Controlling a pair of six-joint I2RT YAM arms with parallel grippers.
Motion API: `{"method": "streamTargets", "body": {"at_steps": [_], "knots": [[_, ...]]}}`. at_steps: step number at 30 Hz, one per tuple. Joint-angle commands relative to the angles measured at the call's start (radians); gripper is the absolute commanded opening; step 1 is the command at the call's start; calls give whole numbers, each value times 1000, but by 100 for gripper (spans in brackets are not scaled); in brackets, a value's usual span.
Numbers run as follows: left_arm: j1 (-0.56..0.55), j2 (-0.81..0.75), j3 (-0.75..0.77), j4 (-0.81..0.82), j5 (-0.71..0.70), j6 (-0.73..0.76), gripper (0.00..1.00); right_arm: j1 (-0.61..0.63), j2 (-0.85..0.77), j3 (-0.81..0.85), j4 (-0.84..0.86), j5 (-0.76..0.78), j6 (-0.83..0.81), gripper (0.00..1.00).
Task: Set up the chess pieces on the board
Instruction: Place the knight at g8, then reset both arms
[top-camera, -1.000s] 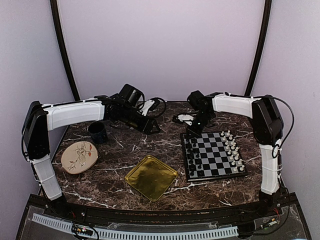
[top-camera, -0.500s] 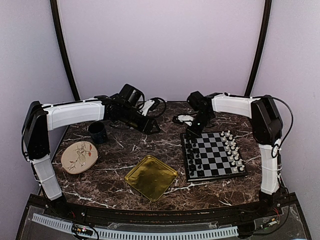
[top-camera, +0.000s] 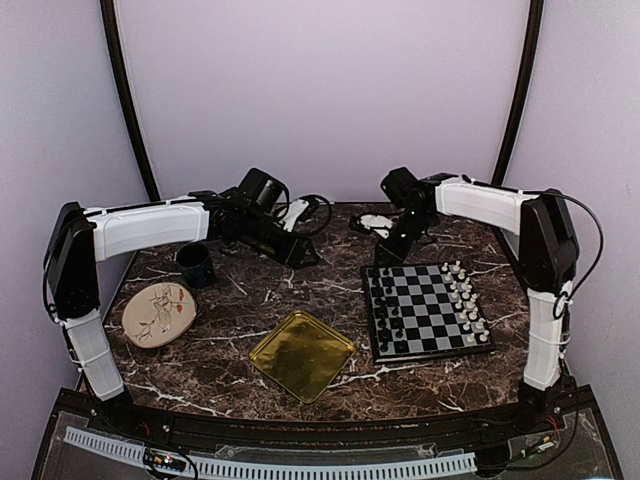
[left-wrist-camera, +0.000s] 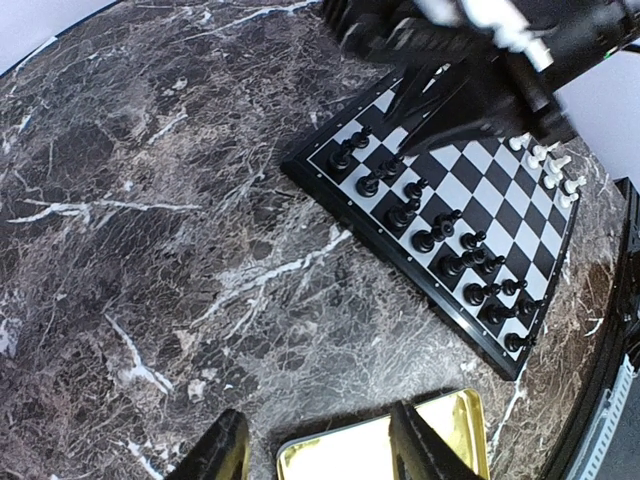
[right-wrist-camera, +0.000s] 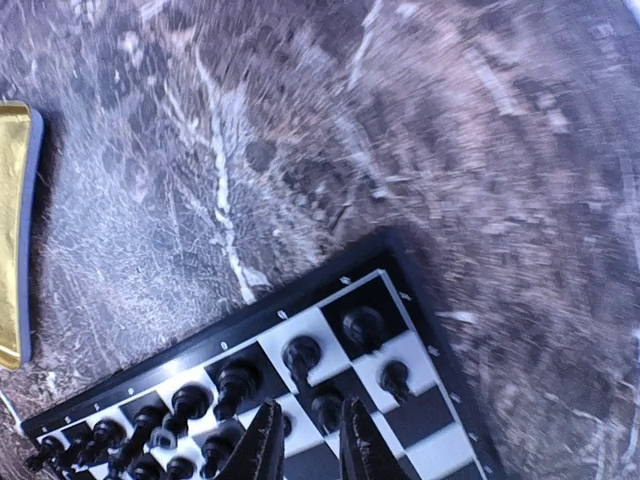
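Hovering over the far left corner of the board (top-camera: 431, 304), the right claw (top-camera: 384, 256) points down toward the black pieces (top-camera: 388, 308). Its own camera shows the claw (right-wrist-camera: 305, 445) with its two fingers (right-wrist-camera: 265, 440) parted by a narrow gap and nothing between them, their tips above the black pieces (right-wrist-camera: 300, 355) nearest that corner of the board (right-wrist-camera: 200, 345). The board lies flat on the marble table (top-camera: 250, 300), with black pieces ranged in two rows along its left edge, white pieces (top-camera: 466, 298) along its right edge, and bare squares between. The left claw (top-camera: 305, 257) hangs well to the left of the board's far left corner, its fingers (left-wrist-camera: 225, 450) spread wide and empty. A gold tray (top-camera: 302, 353) lies near the board's near left corner; a dark cup (top-camera: 195, 265) and a round plate (top-camera: 158, 313) sit farther left of the board.
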Motion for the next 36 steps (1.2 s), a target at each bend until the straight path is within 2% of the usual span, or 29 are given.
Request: {"method": "streamTargets", "body": {"at_steps": [1, 6, 9, 11, 14, 16, 17, 20, 23, 26, 36], "knots": [[3, -33, 22, -37, -118, 51, 50, -66, -166, -33, 9, 1, 17, 22], [11, -96, -39, 43, -259, 89, 51, -178, -386, -210, 158, 15, 50, 29], [16, -138, -82, 86, -360, 106, 55, -252, -518, -310, 259, 20, 74, 32], [16, -166, -92, 101, -435, 112, 60, -287, -604, -364, 334, 58, 102, 40], [24, -223, -114, 151, -527, 121, 72, -346, -752, -474, 504, 104, 151, 58], [30, -269, -124, 188, -576, 127, 81, -381, -829, -530, 603, 168, 214, 97], [33, -284, -124, 201, -612, 127, 86, -396, -843, -534, 625, 188, 248, 100], [50, -321, -135, 225, -708, 99, 98, -409, -857, -537, 646, 217, 326, 100], [69, -362, -181, 251, -766, 62, 99, -409, -918, -640, 713, 217, 326, 100], [83, -402, -239, 268, -764, 46, 99, -411, -989, -737, 780, 217, 326, 100], [87, -476, -353, 339, -805, 47, 99, -432, -1028, -791, 783, 217, 326, 100]]}}
